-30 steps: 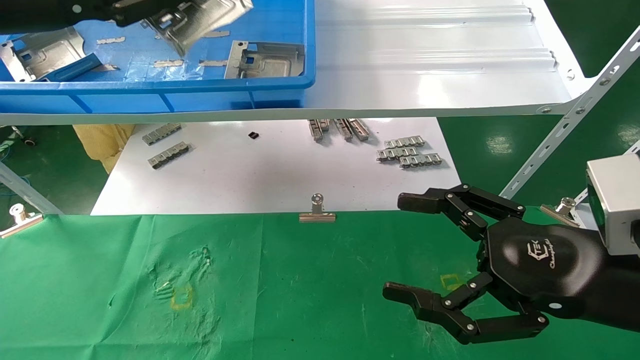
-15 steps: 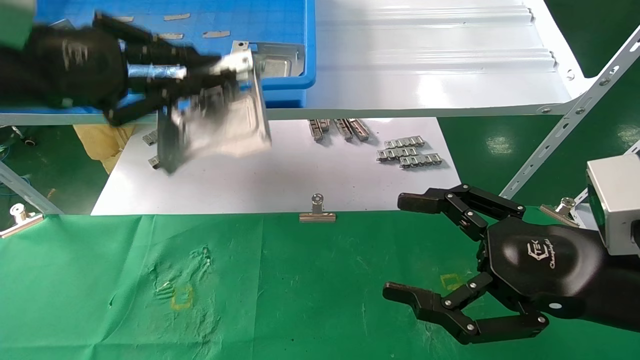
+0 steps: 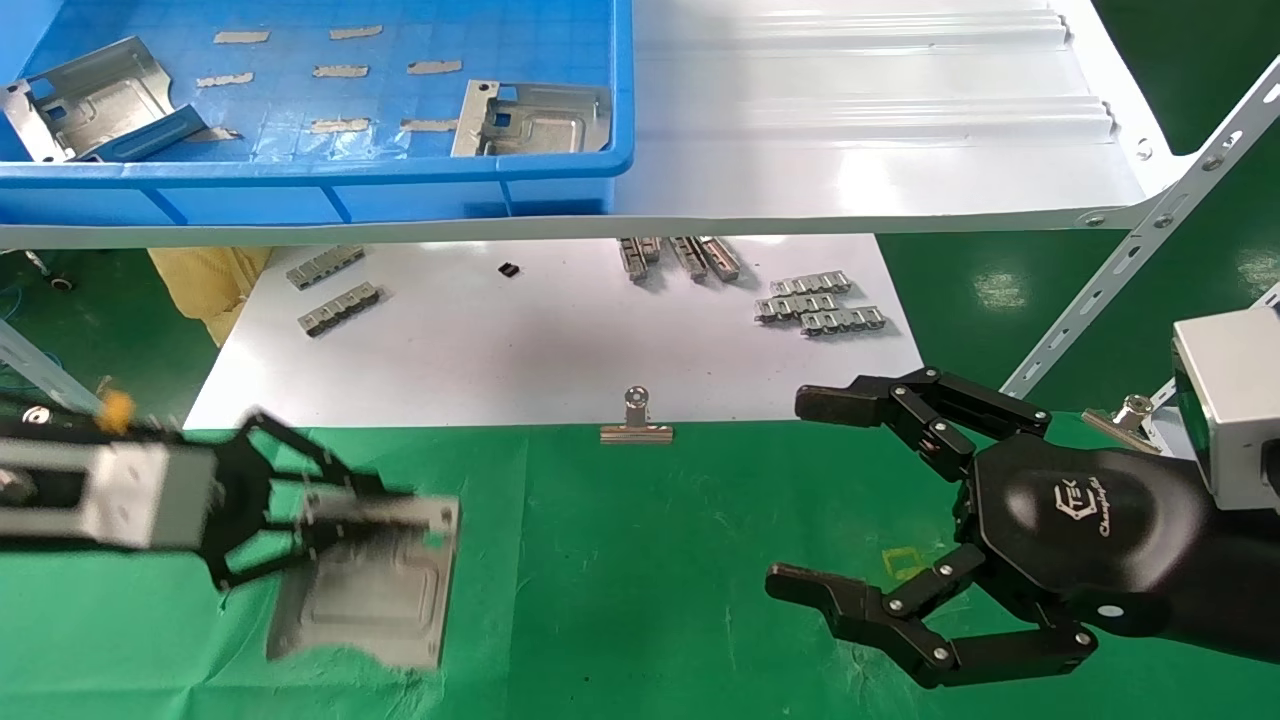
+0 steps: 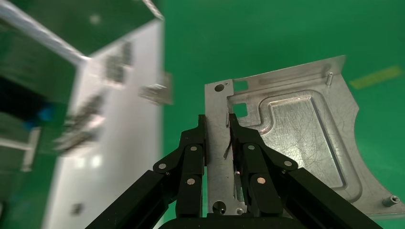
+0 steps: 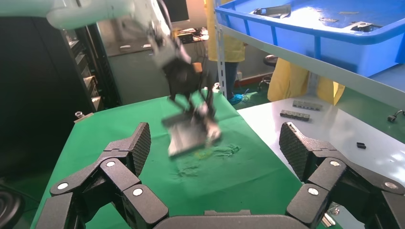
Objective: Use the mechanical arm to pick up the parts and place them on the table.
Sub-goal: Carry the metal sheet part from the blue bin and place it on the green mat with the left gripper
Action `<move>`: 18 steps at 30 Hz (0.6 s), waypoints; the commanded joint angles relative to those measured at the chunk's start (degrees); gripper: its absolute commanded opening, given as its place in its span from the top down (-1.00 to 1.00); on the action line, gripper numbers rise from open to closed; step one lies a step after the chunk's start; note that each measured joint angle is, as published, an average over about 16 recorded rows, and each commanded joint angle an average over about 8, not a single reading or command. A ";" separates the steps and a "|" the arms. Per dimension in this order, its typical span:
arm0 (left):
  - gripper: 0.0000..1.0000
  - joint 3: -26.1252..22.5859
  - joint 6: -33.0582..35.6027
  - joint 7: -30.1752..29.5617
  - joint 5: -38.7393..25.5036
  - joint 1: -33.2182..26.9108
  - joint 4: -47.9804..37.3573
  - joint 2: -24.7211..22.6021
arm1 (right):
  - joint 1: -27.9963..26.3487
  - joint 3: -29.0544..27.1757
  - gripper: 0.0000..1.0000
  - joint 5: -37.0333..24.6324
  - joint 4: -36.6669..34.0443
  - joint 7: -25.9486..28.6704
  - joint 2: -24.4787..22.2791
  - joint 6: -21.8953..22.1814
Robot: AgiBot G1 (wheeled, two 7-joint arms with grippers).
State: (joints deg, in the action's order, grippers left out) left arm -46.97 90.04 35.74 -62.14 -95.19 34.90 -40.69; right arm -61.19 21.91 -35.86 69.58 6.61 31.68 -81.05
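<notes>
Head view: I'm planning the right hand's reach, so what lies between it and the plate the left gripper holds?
Only bare green cloth: head view shows nothing between right hand and plate clamped by left gripper.

From the binder clip I see: bin far-left behind it on the shelf, held plate near-left over the table.

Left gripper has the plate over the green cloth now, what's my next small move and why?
Probably lower it a little further, then open. The left gripper has its jaws pinched on the edge of the metal plate, which hangs over the green table near the yellow mark. Whether it touches the cloth cannot be told. The right gripper waits open, off to the side.
</notes>
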 commanded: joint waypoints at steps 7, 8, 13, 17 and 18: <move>1.00 -3.27 -1.83 10.12 -3.39 2.05 -9.29 -2.97 | 0.00 0.00 -1.00 0.00 0.00 0.00 0.00 0.00; 0.81 -3.45 -2.00 10.70 -3.74 1.96 -10.15 -3.35 | 0.00 0.00 -1.00 0.00 0.00 0.00 0.00 0.00; -0.44 -4.07 -3.07 12.80 -4.93 1.48 -14.07 -5.11 | 0.00 0.00 -1.00 0.00 0.00 0.00 0.00 0.00; -1.00 -4.24 -4.91 14.50 -5.58 1.25 -16.31 -6.26 | 0.00 0.00 -1.00 0.00 0.00 0.00 0.00 0.00; -1.00 -4.24 -5.16 14.87 -5.62 1.25 -16.72 -6.47 | 0.00 0.00 -1.00 0.00 0.00 0.00 0.00 0.00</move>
State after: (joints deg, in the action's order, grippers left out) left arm -51.14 85.96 49.96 -67.42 -93.92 18.34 -46.98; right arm -61.19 21.91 -35.86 69.58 6.61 31.68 -81.05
